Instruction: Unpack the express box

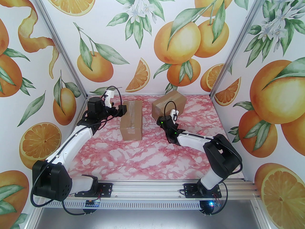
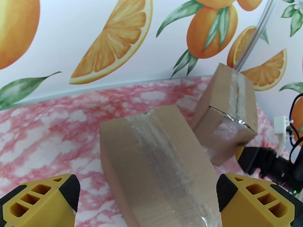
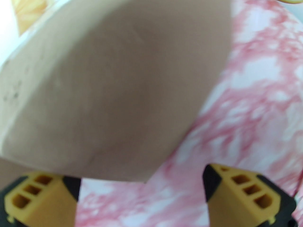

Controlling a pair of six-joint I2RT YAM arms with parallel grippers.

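Firstly, two boxes of plain brown cardboard, both oblong, seams sealed with clear glossy tape. One long box (image 1: 131, 120) lay towards the far edge of the pink-and-white marbled worktop (image 1: 147, 161), left of middle. One short box (image 1: 169, 105) sat askew by the far edge, right of middle. Two claws, yellow-fingered and black-tipped: left gripper (image 2: 148, 190) spread wide over the long box; right gripper (image 3: 142, 185) wide at the short box, grasping nothing.

Brown cardboard, both taped shut along the top seam: long box (image 1: 131, 120) lying flat mid-counter (image 1: 152, 156); shorter box (image 1: 169, 104) near its right, farther back, turned askew.
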